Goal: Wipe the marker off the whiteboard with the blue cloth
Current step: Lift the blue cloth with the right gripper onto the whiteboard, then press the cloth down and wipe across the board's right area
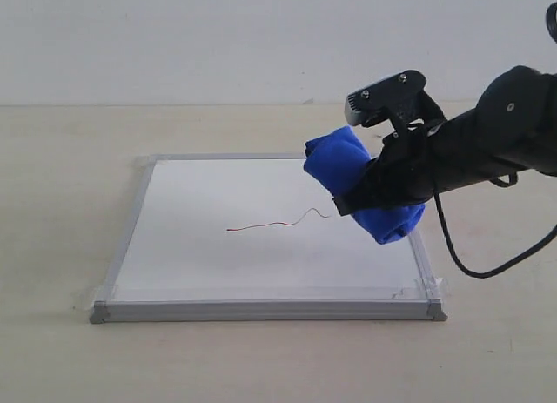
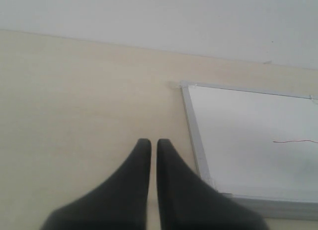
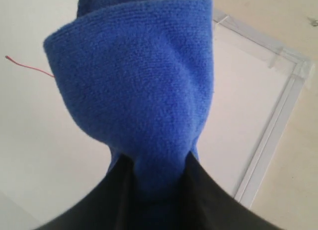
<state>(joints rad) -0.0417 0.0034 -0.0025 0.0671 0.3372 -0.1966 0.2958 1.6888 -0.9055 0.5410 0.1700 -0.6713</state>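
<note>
The whiteboard [image 1: 209,246] lies flat on the table, silver-framed with taped corners. A thin wavy red-brown marker line [image 1: 274,223] runs across its middle, also seen in the left wrist view [image 2: 293,140] and the right wrist view [image 3: 27,67]. My right gripper [image 1: 359,190] is shut on the bunched blue cloth [image 1: 344,164], held over the board's right part, just right of the line's end; whether the cloth touches the board is unclear. The cloth [image 3: 139,86] fills the right wrist view between the black fingers [image 3: 208,195]. My left gripper [image 2: 154,143] is shut, empty, over bare table beside the board's frame [image 2: 196,140].
The light wooden table [image 1: 61,203] surrounds the board on all sides. A white wall [image 1: 218,37] stands behind. A black cable [image 1: 487,268] hangs from the right arm beyond the board's right edge.
</note>
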